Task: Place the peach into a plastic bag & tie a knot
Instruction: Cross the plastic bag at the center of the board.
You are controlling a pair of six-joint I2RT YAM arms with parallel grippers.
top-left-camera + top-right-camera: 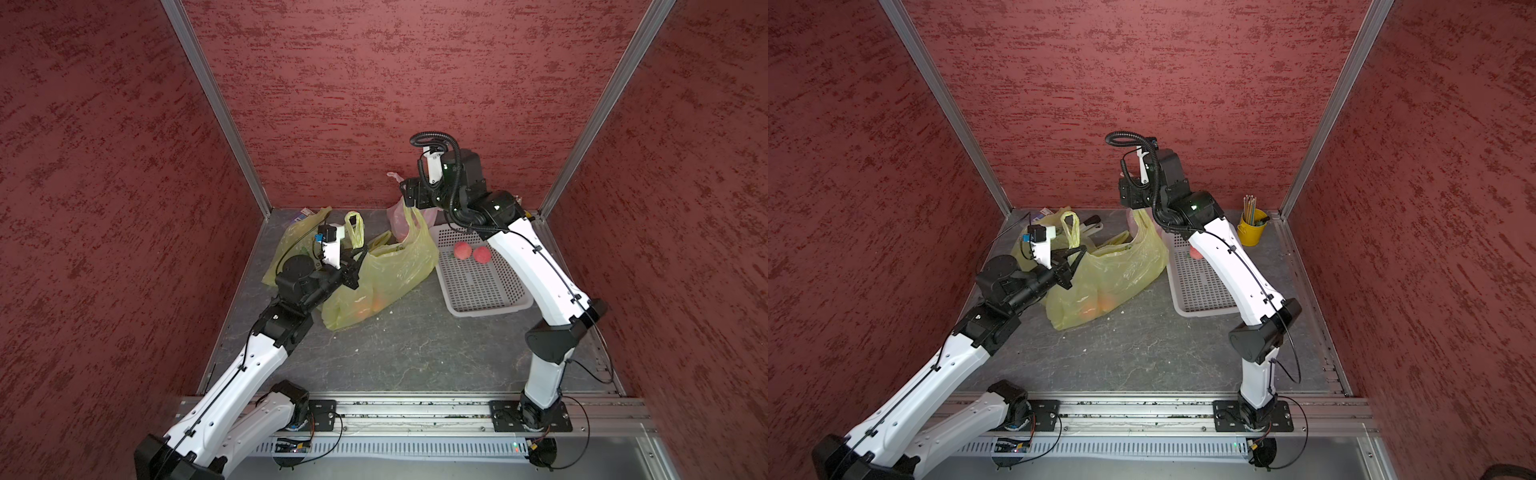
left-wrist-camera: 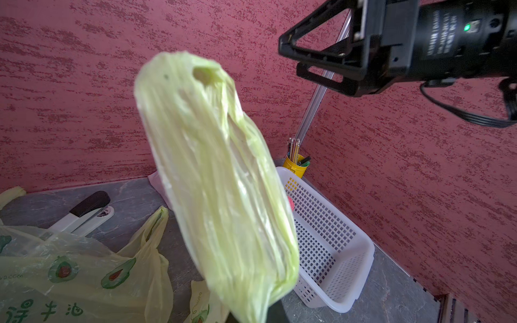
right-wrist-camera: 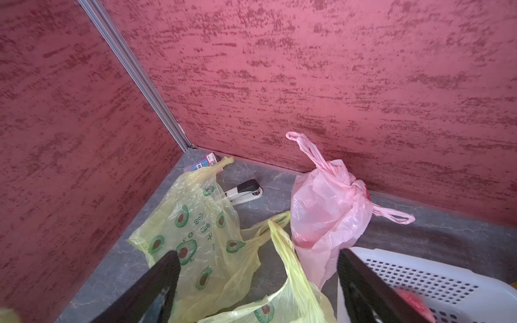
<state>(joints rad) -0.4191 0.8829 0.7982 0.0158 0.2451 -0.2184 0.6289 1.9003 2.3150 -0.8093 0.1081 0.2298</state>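
A yellow-green plastic bag (image 1: 386,270) (image 1: 1117,270) with avocado prints lies mid-table, and orange peaches (image 1: 365,309) (image 1: 1100,306) show through its lower part. My left gripper (image 1: 360,254) (image 1: 1079,251) is shut on one bag handle (image 2: 218,181), whose loop (image 1: 354,228) sticks up above the jaws. My right gripper (image 1: 409,195) (image 3: 260,279) is open and raised over the other handle (image 3: 282,251); that handle is below the spread fingers (image 3: 165,279) without touching them. Two more peaches (image 1: 462,250) lie in the white basket (image 1: 486,291).
A knotted pink bag (image 3: 324,212) stands by the back wall. A second avocado bag (image 3: 195,223), a stapler (image 3: 243,190) and a small box (image 3: 209,160) fill the back left corner. A yellow cup of pencils (image 1: 1251,228) stands beyond the basket.
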